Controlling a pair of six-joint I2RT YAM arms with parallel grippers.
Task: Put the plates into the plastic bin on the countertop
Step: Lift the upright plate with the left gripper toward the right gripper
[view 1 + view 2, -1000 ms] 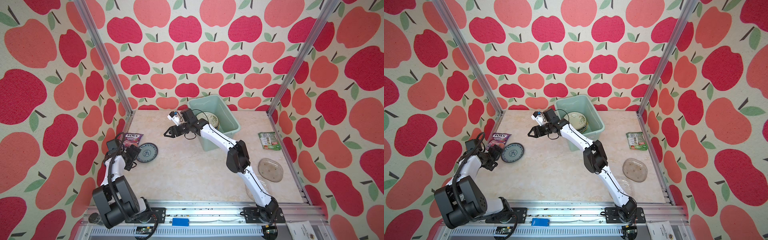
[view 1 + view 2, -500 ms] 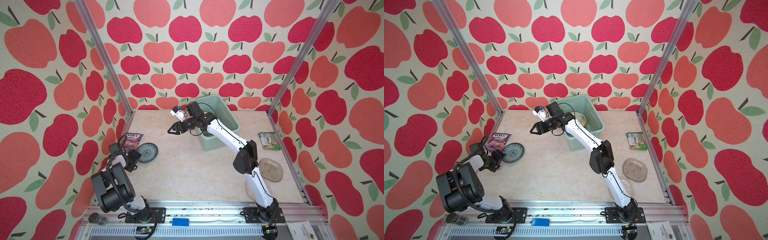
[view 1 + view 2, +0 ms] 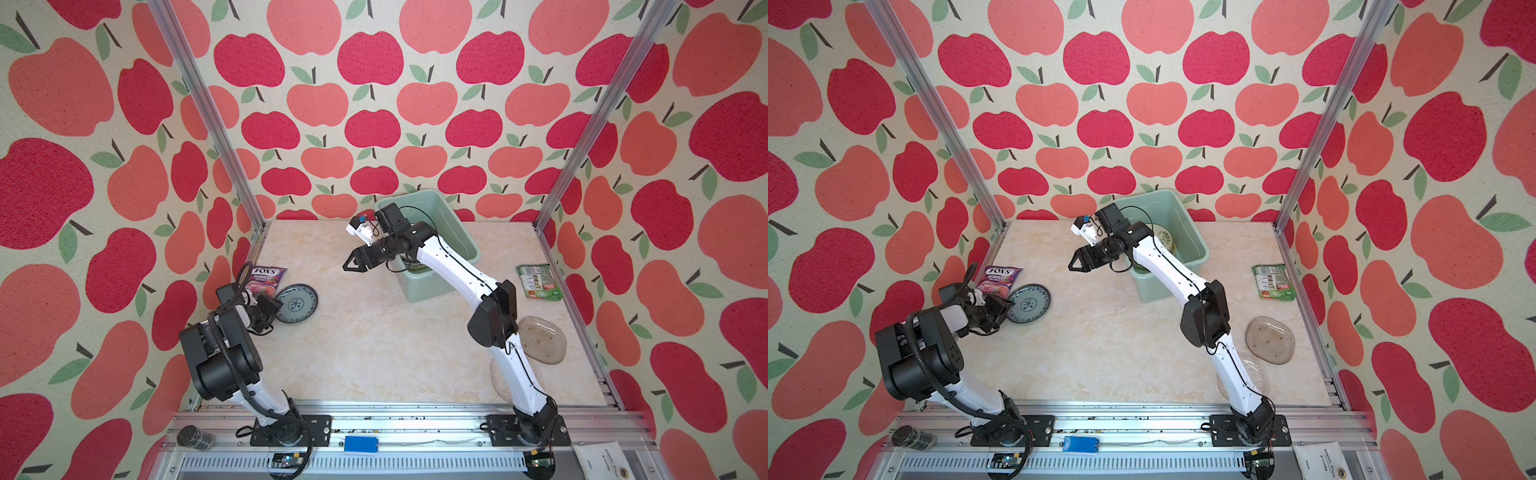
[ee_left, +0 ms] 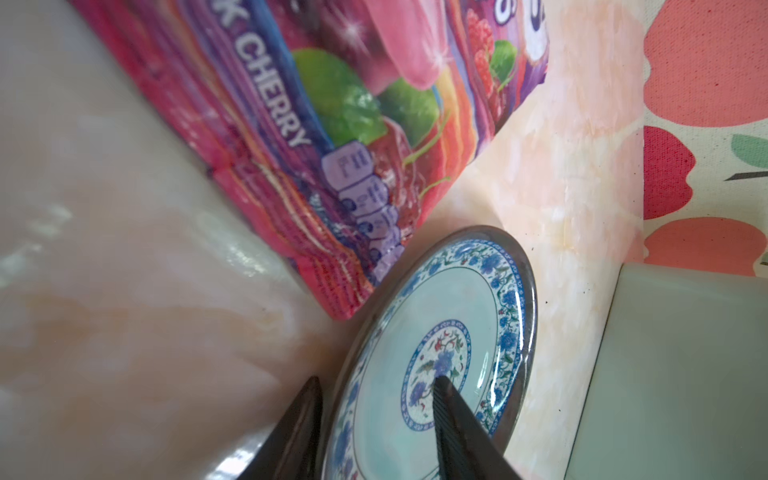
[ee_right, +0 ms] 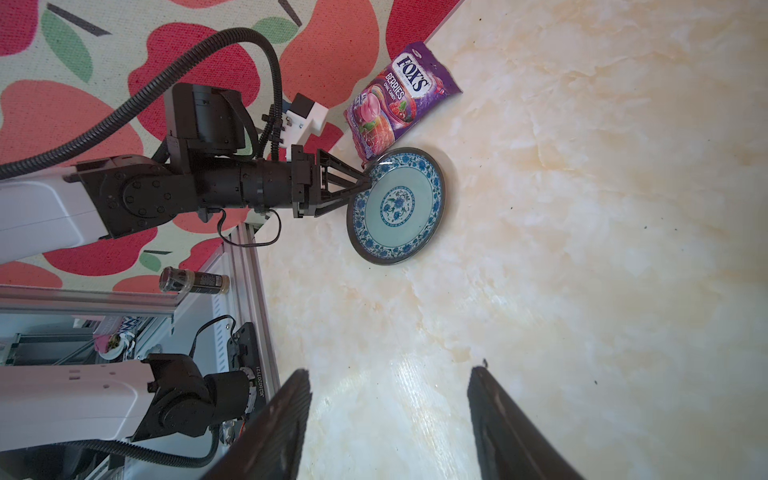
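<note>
A blue-patterned plate lies on the countertop at the left. My left gripper is closing on its near rim, one finger under the edge and the other finger on its face. My right gripper hangs open and empty over the counter, left of the mint plastic bin. Stacked plates show inside the bin. At the right lie two clear glass plates, the nearer one partly behind the right arm.
A purple candy packet touches the blue plate's far edge, close to the left wall. A green packet lies by the right wall. A small dark jar rests on the front rail.
My left gripper has reached the blue plate's rim and is closing on it. The left arm's shoulder has swung forward. The right arm has lifted its elbow, with its gripper staying open.
</note>
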